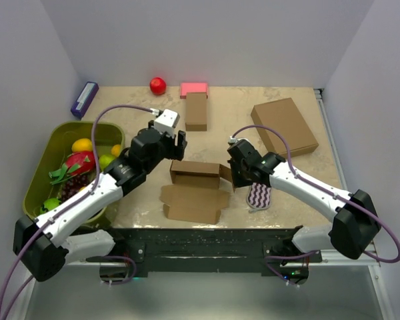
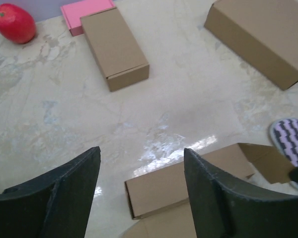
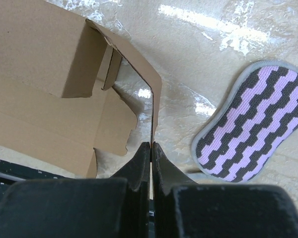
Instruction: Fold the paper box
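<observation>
paper box (image 1: 195, 193): long axis left-right | right gripper (image 3: 151, 145): clenched on its right flap | left gripper (image 1: 178, 150): fingers apart, empty, above its left rear wall

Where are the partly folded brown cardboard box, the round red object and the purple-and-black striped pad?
partly folded brown cardboard box (image 1: 190, 203): top view, on its flat front flap.
round red object (image 1: 158, 85): top view, on its centre.
purple-and-black striped pad (image 3: 251, 124): right wrist view, on its striped middle.
</observation>
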